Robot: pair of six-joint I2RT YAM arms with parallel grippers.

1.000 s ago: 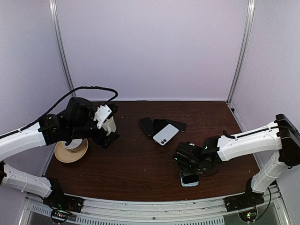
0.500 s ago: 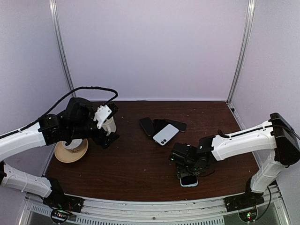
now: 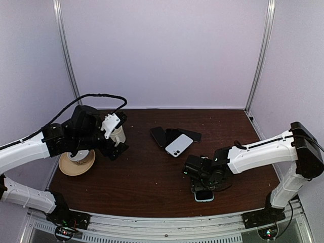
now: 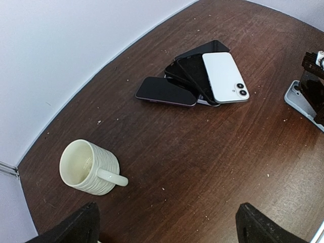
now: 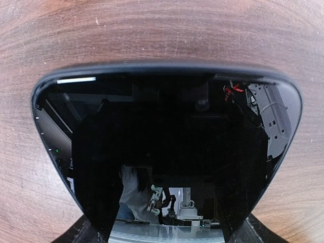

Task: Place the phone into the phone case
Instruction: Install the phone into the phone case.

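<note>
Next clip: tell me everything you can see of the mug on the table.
The mug is cream-white, seemingly glazed ceramic, with horizontal ribs around its outer wall and one plain handle. It stands upright on the dark wooden table, mouth up, and looks empty, with faint marks inside. It sits towards the table's left back, well apart from the pile of phones. In the left wrist view, nothing but the table touches it.

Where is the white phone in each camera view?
Top external: white phone lies mid-table, atop the dark phones.
Left wrist: white phone sits upper right, back up.
Right wrist: not in it; a dark phone screen fills it.
Shared landmark: cream mug, left of it in the top view, lower left in the left wrist.
</note>
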